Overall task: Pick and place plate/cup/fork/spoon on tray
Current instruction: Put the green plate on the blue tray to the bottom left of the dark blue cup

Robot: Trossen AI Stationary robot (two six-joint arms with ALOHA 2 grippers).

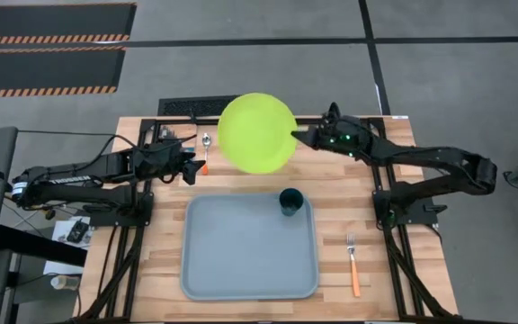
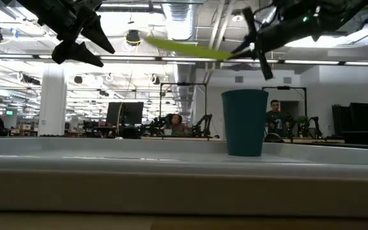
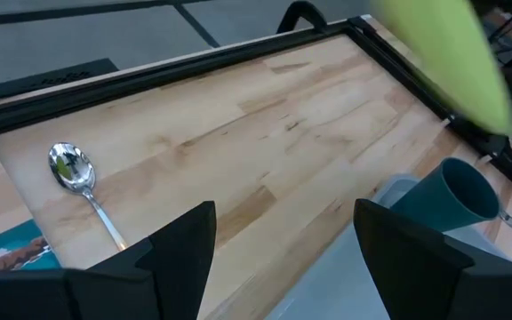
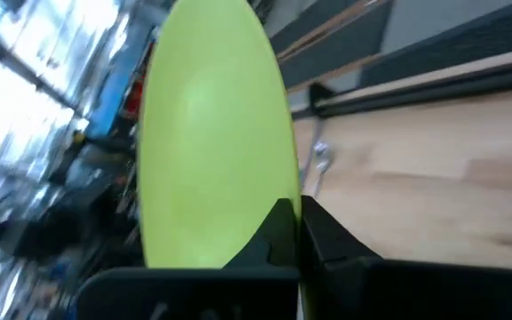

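My right gripper point(image 1: 297, 135) is shut on the lime-green plate point(image 1: 256, 131), held high above the table's far middle; the plate also shows in the low view point(image 2: 184, 48) and the right wrist view point(image 4: 212, 142). My left gripper point(image 1: 196, 162) is open and empty, raised over the far left of the table near the spoon point(image 1: 206, 142). The teal cup point(image 1: 290, 201) stands upright in the tray's far right corner. The blue-grey tray point(image 1: 241, 261) lies on the near middle of the table. The fork point(image 1: 353, 261) lies flat on the table, right of the tray. My right gripper pinches the plate's rim point(image 4: 284, 191) on its right side between its two fingers, one finger on each face. The fingers come nearly level from the table's right. The plate is lifted clear, close to level with a slight tilt.
A picture booklet point(image 3: 7, 249) lies by the spoon point(image 3: 74, 173) at the far left. Bare wood shows between the tray and the far edge. People sit at desks in the room behind the table point(image 2: 273, 115).
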